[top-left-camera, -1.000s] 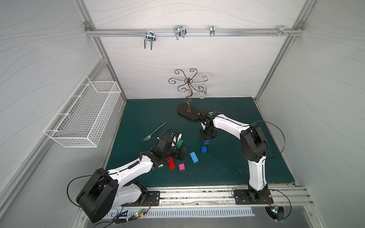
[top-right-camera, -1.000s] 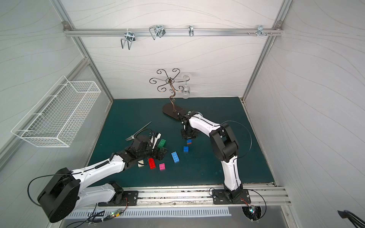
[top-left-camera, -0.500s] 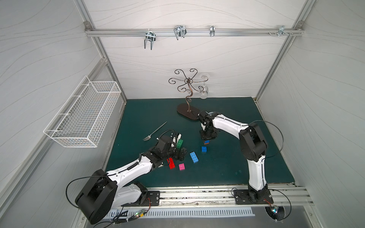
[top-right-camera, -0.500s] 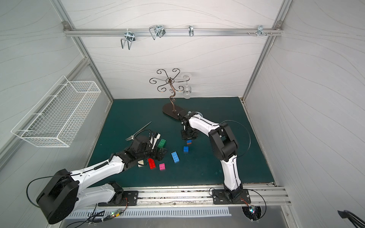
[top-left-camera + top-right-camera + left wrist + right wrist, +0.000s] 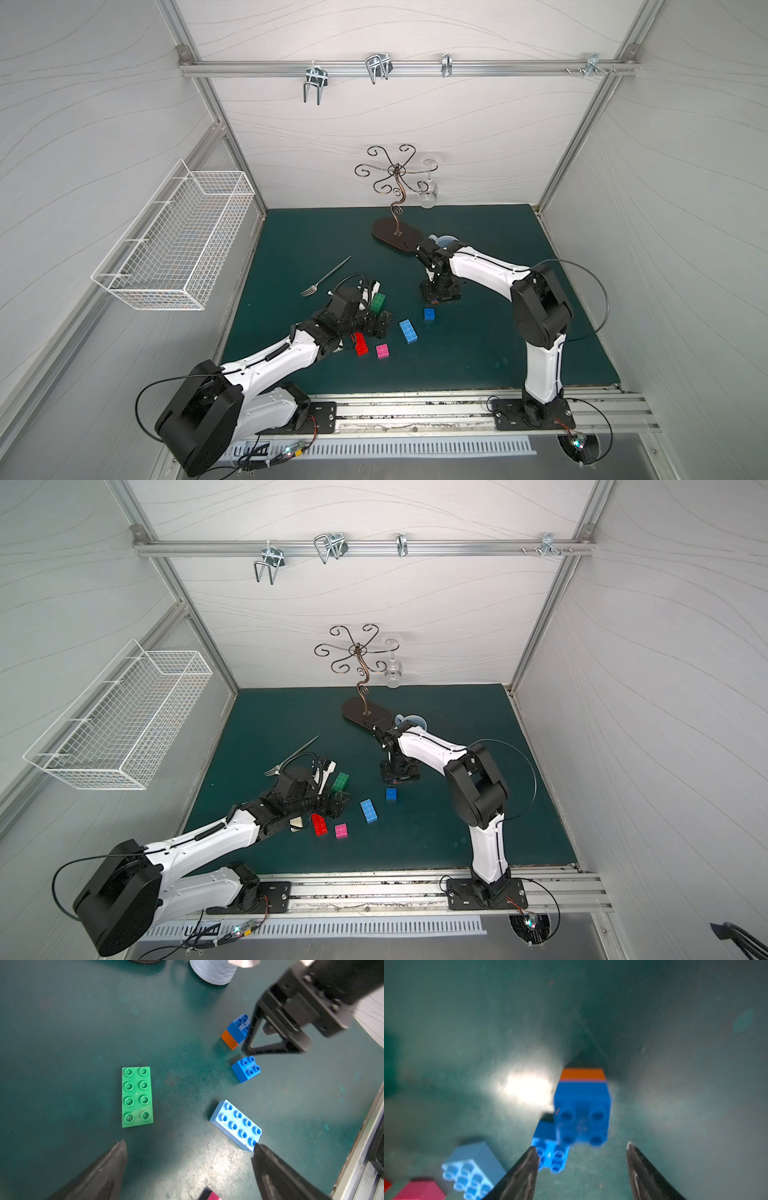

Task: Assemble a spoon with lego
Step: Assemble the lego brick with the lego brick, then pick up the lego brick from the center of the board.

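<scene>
Stem begun, head unbuilt.
Left end effector (image 5: 189,1146) wide open, empty, centre-left; loose bricks on desk (image 5: 478,353): red (image 5: 360,344), green (image 5: 377,302), pink (image 5: 382,351), light-blue (image 5: 408,331), blue (image 5: 429,314); orange-blue stack (image 5: 235,1032) right of centre, right end effector (image 5: 581,1147) parted over it, gripping nothing.

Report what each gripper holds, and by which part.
Nothing is held. The left gripper is open and empty; the right gripper is open too, the blue-and-orange stack standing ungripped beyond its tips.

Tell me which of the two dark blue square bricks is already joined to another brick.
The blue brick by the right hand, stacked on the orange brick. The other blue square sits alone, nearer the light blue brick.
</scene>
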`<action>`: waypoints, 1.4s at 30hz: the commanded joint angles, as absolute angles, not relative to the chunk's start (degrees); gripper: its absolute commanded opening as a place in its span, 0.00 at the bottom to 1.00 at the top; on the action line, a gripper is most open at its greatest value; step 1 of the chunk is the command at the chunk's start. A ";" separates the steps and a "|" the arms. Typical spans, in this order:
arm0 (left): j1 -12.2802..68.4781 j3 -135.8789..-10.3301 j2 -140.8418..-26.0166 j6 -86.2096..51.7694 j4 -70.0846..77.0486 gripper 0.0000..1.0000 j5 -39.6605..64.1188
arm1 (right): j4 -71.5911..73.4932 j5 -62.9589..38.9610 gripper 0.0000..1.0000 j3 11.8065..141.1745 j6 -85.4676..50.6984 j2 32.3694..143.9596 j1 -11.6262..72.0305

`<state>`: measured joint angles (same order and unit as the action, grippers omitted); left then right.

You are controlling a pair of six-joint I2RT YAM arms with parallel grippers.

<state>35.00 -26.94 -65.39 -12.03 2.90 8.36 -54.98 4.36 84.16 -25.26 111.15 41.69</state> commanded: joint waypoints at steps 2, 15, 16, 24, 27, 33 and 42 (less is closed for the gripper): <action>35.26 -26.85 -64.25 -12.17 3.95 0.99 7.63 | -56.43 4.81 0.70 81.52 -29.09 107.68 44.84; 35.34 -26.63 -63.93 -12.39 3.60 0.99 7.22 | -52.81 2.35 0.60 79.62 -30.59 110.26 45.85; 35.34 -26.63 -63.98 -12.39 3.61 0.99 7.28 | -52.47 2.41 0.58 79.51 -30.55 110.30 45.54; 35.35 -26.76 -64.45 -12.26 3.56 0.99 7.15 | -51.59 2.20 0.49 80.52 -30.02 112.38 44.20; 35.35 -26.72 -64.66 -12.29 3.60 0.99 7.09 | -51.28 1.78 0.48 80.82 -29.78 113.30 43.79; 35.41 -26.67 -64.69 -12.22 3.68 0.99 6.98 | -50.47 1.12 0.45 80.89 -29.33 113.90 43.96; 35.29 -26.65 -64.69 -12.16 3.53 0.99 6.71 | -51.03 2.53 0.38 81.47 -29.18 114.52 44.30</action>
<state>35.03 -26.52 -64.97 -12.19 2.85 7.44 -50.19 1.74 80.31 -29.74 113.56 44.12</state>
